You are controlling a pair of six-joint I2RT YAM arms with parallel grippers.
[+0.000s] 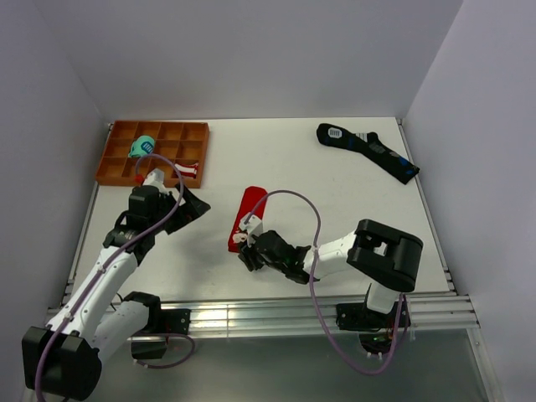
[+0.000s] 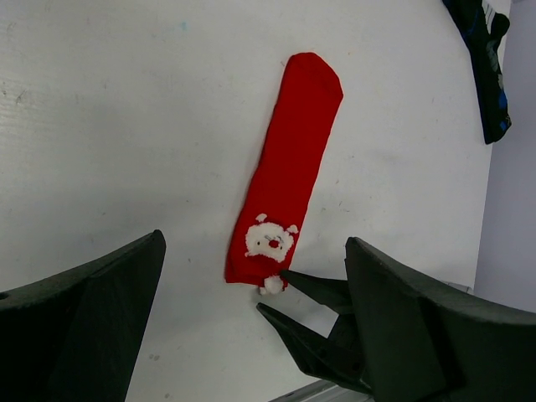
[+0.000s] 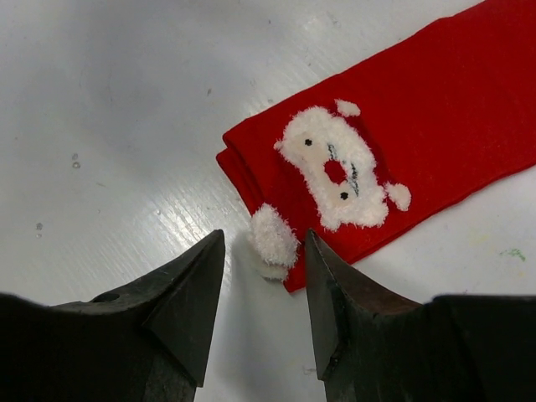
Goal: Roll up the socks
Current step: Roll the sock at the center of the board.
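My right claw [image 3: 265,236] sits low over the tabletop [image 3: 100,100]. Its jaws are parted to a moderate gap, with the white pompom [image 3: 273,243] at the end of the socks between the tips, and they grip nothing. The socks [image 1: 249,214] lie flat as one red strip near the middle of the tabletop, a little toward the near edge. The fuzzy white face motif [image 3: 335,167] is at the near end, and the plain rounded end points toward the far edge. My left claw [image 1: 194,206] hovers to the left of the strip, jaws wide and empty. Further out, an orange tray [image 1: 142,179] sits at the far left corner holding a teal item [image 1: 141,148] and a red-and-white striped bundle [image 1: 189,170]. Black socks [image 1: 368,151] lie toward the far right corner.
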